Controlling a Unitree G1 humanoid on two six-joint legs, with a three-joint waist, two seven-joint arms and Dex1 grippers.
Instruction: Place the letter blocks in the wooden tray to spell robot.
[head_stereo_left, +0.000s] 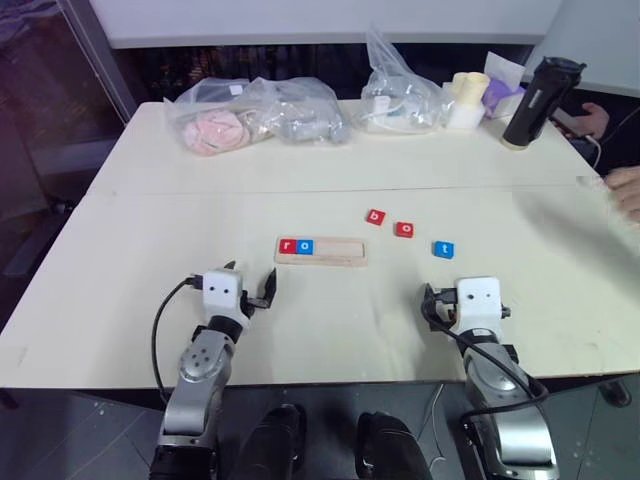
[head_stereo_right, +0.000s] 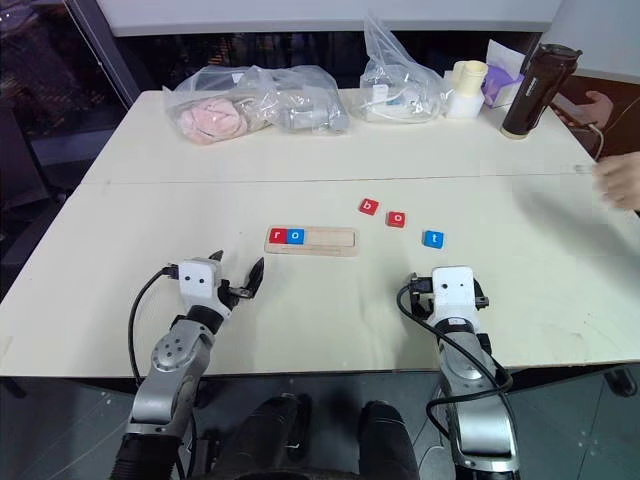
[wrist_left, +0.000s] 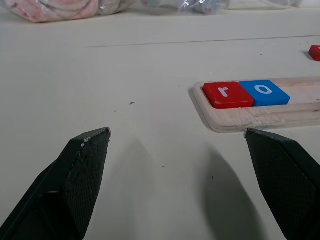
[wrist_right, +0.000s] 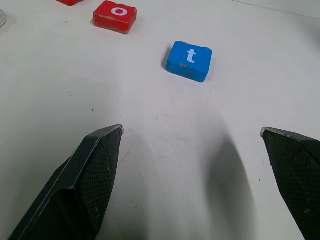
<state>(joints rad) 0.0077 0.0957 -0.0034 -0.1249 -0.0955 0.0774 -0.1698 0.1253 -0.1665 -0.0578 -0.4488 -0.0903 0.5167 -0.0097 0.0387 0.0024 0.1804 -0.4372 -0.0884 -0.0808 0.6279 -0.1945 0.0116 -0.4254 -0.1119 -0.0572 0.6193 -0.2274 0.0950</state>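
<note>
Both tools sit nearest in the left eye view, hovering low over the near edge of the desk (head_stereo_left: 130, 300): the left tool (head_stereo_left: 252, 285) with its black fingers spread and holding nothing, the right tool (head_stereo_left: 470, 300) likewise empty. Just ahead of the left tool lies the wooden tray (head_stereo_left: 321, 251), with the red r block (head_stereo_left: 288, 245) and the blue o block (head_stereo_left: 305, 246) seated at its left end and three slots bare. Ahead of the right tool and a little to its left lie the loose blocks: the blue t block (head_stereo_left: 443, 249) closest, then the red o block (head_stereo_left: 404, 229), then the red b block (head_stereo_left: 376, 216) farthest and nearest the tray. A person's hand (head_stereo_left: 625, 192) rests at the desk's far right, well apart from the work.

From the left wrist, the tray's filled end lies just beyond the right finger.

From the right wrist, the fingers (wrist_right: 95, 170) stand wide apart, and the t block lies ahead between them, slightly skewed.

Judging by the word, b is wanted next, so the right tool should likely pass over t and o, square its fingers to the b's flat sides, and pinch low.
</note>
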